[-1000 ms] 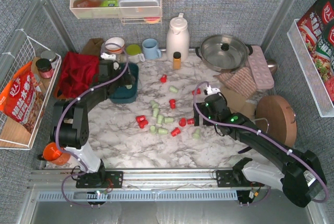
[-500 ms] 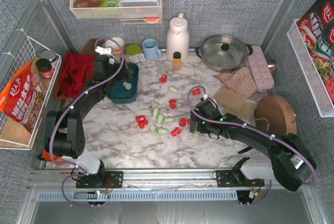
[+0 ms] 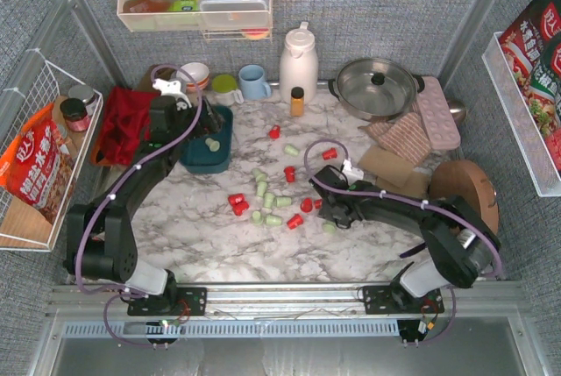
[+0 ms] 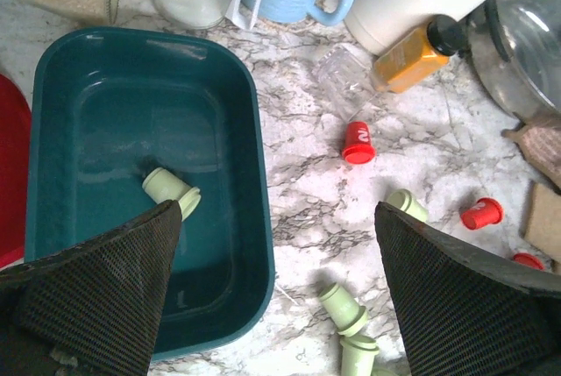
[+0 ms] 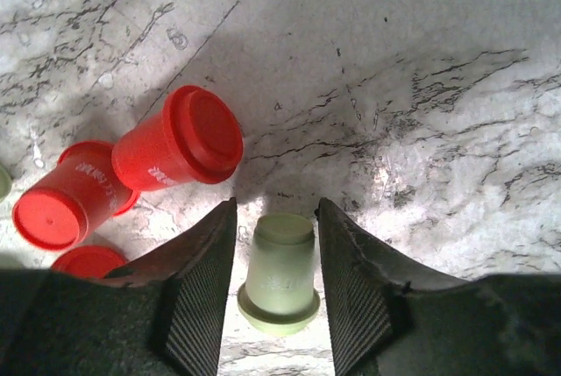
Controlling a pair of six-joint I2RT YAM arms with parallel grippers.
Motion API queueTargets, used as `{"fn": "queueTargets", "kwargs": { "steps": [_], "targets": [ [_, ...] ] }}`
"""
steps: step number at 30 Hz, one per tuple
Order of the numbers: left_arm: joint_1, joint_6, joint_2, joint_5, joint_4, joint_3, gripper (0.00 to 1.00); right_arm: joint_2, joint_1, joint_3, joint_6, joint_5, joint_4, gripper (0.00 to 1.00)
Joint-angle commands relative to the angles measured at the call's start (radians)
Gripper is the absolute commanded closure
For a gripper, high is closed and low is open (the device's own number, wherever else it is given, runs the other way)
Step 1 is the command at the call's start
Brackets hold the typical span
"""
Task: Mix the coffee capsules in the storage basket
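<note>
a green capsule (image 5: 279, 281) is lying snug between the fingers of the right gripper (image 5: 276, 209); i cannot tell if it is gripping. 2 red capsules (image 5: 180, 150) are lying just beside.

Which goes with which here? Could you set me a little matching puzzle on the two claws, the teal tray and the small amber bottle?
Things
1. left gripper
2. right gripper
3. storage basket
4. amber bottle

Descriptions
A. stands at the back beside the white jug
B. fingers either side of a green capsule on the marble table
C. has a mint capsule lying inside
D. wide open, partly over the basket

Pairs: 1-D, 2-B, 3-C, 4-A
</note>
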Motion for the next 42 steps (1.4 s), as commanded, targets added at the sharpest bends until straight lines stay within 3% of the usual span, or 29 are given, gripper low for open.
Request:
{"fn": "queueTargets", "kwargs": {
  "steps": [1,9,24,29,33,38,42],
  "targets": [
    [0.004,-0.014,-0.023,0.012,0.061,-0.014,0.01,0.067,0.007,0.068,0.086,0.035,-0.121,0.57],
    [0.006,-0.017,-0.041,0.011,0.067,-0.019,0.01,0.157,0.032,0.160,0.109,0.044,-0.229,0.56],
    [0.013,-0.019,-0.043,0.013,0.070,-0.024,0.01,0.131,0.057,0.152,0.140,0.055,-0.258,0.55],
    [0.013,-0.032,-0.035,0.021,0.075,-0.027,0.01,0.121,0.063,0.145,0.142,0.056,-0.257,0.60],
    [0.013,-0.046,-0.028,0.034,0.078,-0.027,0.01,0.113,0.064,0.143,0.135,0.056,-0.244,0.81],
    [0.013,-0.047,-0.032,0.034,0.077,-0.027,0.01,0.100,0.064,0.149,0.112,0.066,-0.243,0.82],
    [0.013,-0.048,-0.034,0.067,0.100,-0.039,0.01,0.071,0.065,0.174,-0.010,0.078,-0.201,0.82]
  ]
}}
